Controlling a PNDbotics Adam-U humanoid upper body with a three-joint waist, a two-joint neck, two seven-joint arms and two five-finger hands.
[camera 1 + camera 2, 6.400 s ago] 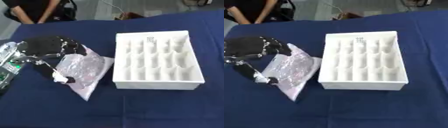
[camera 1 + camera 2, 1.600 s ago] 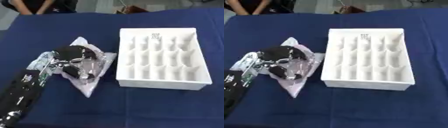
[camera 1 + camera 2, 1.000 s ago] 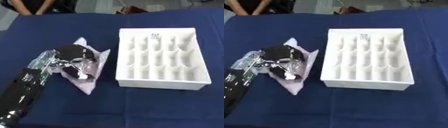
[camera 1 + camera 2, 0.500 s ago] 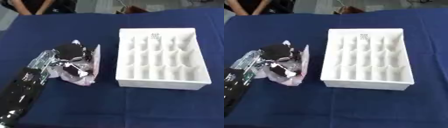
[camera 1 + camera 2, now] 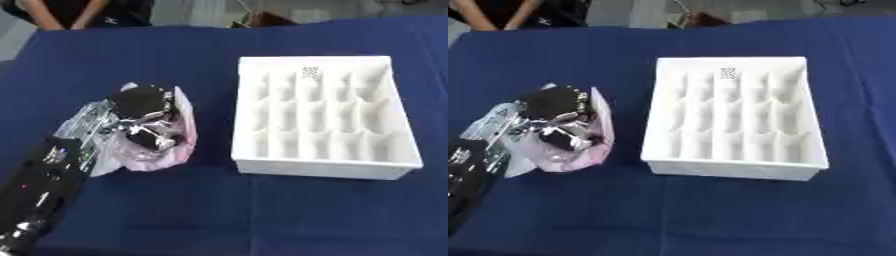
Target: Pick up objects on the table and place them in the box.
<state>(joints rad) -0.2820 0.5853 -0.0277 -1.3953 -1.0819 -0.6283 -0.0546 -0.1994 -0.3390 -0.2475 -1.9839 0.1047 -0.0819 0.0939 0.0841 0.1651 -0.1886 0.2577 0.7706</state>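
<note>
Plastic bag [image 5: 179, 131], pale pink and translucent, lies bunched on the blue surface [image 5: 219, 210] at about 9 o'clock from the white box [image 5: 319, 162], just beside its near-left wall but apart from it. My left hand [image 5: 144, 120] enters from 7 o'clock with its fingers curled into the film, so I hold the bag gathered in that hand. My right hand shows in neither eye view.

What has changed: a second and a half ago the bag was spread flat, a broad sheet with a corner trailing toward 6 o'clock. Half a second ago its right edge had begun to stand up. Now that edge rises as a near-upright flap against the hand, and the trailing corner is drawn in under the fingers. The box has not shifted on the cloth, and its divided cells look empty apart from a small speckled mark [image 5: 310, 72] in a cell at 12 o'clock.

Meaning for the task: I judge that the grasp is established and the flat sheet has become a liftable bundle. The bag still touches the surface, so lifting and carrying it toward 3 o'clock into the box remain. Slack film could slip out during the lift.
</note>
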